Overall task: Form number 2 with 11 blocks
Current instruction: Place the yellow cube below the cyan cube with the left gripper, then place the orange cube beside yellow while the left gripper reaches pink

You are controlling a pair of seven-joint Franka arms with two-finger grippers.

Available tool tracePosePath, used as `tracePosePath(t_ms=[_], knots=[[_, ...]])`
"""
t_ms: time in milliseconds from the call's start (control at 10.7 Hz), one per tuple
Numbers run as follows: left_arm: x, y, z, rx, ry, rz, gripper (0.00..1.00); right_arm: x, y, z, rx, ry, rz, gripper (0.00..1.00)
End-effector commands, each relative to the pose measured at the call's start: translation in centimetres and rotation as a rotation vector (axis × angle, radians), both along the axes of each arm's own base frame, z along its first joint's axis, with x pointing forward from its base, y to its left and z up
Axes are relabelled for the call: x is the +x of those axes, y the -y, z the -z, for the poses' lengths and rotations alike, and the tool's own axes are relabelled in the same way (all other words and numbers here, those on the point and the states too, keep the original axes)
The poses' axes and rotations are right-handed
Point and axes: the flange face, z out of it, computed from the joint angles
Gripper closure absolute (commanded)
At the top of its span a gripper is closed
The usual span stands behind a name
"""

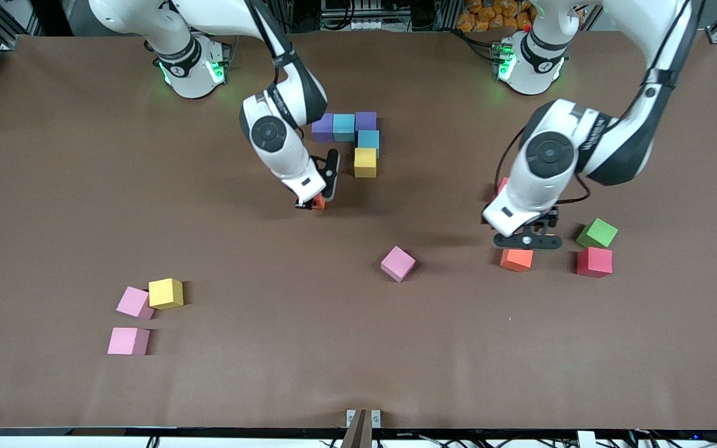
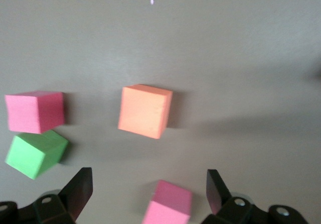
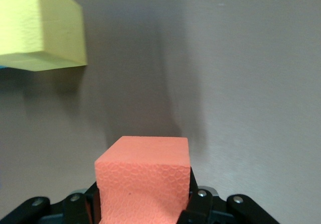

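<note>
Nearest the camera, a pink block (image 1: pixel 128 341) lies on the tabletop (image 1: pixel 333 348). Right gripper (image 1: pixel 312 203) fingers (image 3: pixel 198 204) pinch an orange block (image 3: pixel 144 184) above the tabletop, near the yellow block (image 1: pixel 365 162) ending the started number 2 (image 1: pixel 352 140). Left gripper (image 1: pixel 528 239) fingers (image 2: pixel 77 191) are spread over a second orange block (image 1: pixel 516 259).

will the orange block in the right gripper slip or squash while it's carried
Probably neither. The right gripper is shut on the orange block, whose dimpled matte face looks grippy. It looks like foam, so likely light and slightly squashy, though its edges appear undeformed. Flat faces shouldn't roll.
</note>
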Motion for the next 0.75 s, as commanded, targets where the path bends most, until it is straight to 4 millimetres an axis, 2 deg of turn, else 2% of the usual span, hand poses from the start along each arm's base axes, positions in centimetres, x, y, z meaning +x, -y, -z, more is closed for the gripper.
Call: tracePosePath(t_ms=[0, 187, 373, 653], knots=[[-2.0, -3.7, 0.7, 0.022, 0.016, 0.122, 0.0, -3.0, -1.1, -0.8, 0.021, 0.001, -0.044, 0.87], [-3.3, -4.6, 3.1, 0.007, 0.005, 0.177, 0.0, -5.3, -3.1, -0.4, 0.013, 0.0, -0.037, 0.87], [-4.9, -6.7, 6.0, -0.035, 0.045, 0.232, 0.0, -6.7, -4.1, -0.2, 0.006, -0.004, -0.036, 0.87], [-5.9, -6.5, 6.1, -0.035, 0.041, 0.248, 0.0, -8.5, -4.7, 0.5, 0.005, 0.018, -0.017, 0.87]])
